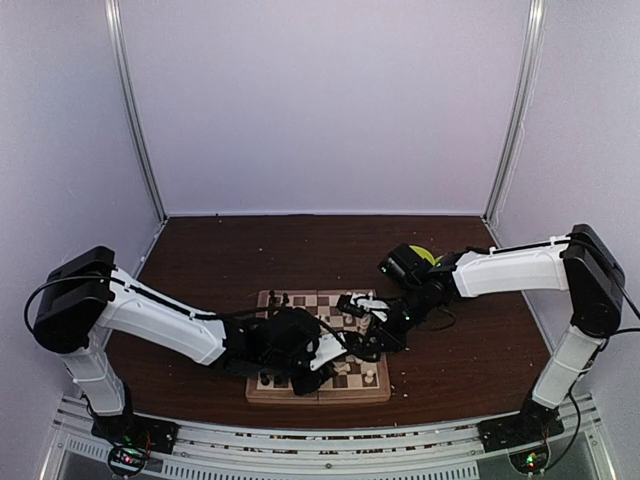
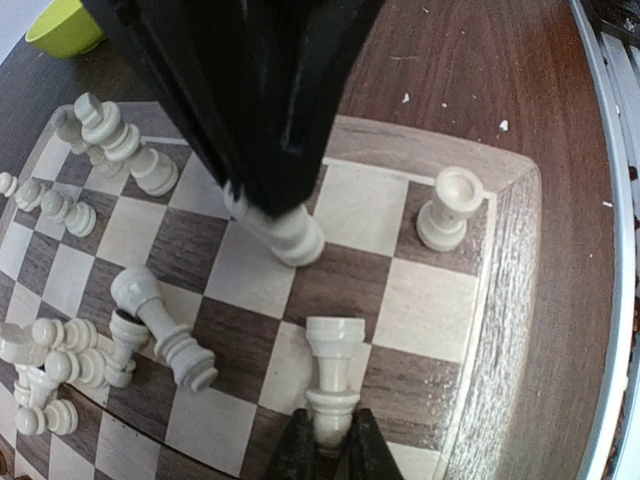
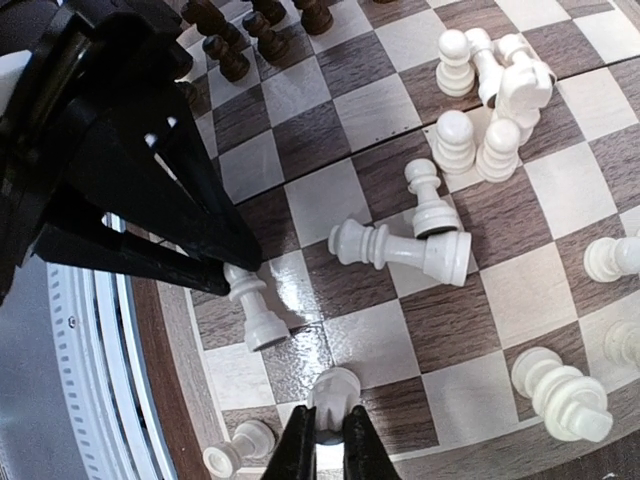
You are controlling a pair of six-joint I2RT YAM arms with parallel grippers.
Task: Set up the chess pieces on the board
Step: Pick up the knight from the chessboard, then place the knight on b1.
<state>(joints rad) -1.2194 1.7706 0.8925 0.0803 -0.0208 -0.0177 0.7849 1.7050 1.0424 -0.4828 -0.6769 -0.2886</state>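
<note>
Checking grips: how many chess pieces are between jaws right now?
2. One white piece is held by the left gripper near the edge of the board; a second white piece by the right gripper, close by.

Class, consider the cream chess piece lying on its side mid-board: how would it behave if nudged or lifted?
The toppled cream piece has a round turned body, so a nudge would probably roll it, curving around its wider base. It looks rigid and small, so likely light. Its glossy surface might slip when pinched.

A lime-green bowl (image 2: pixel 65 25) on dark wooden tabletop (image 1: pixel 200 250) — white crumbs (image 2: pixel 503 126) alongside.
</note>
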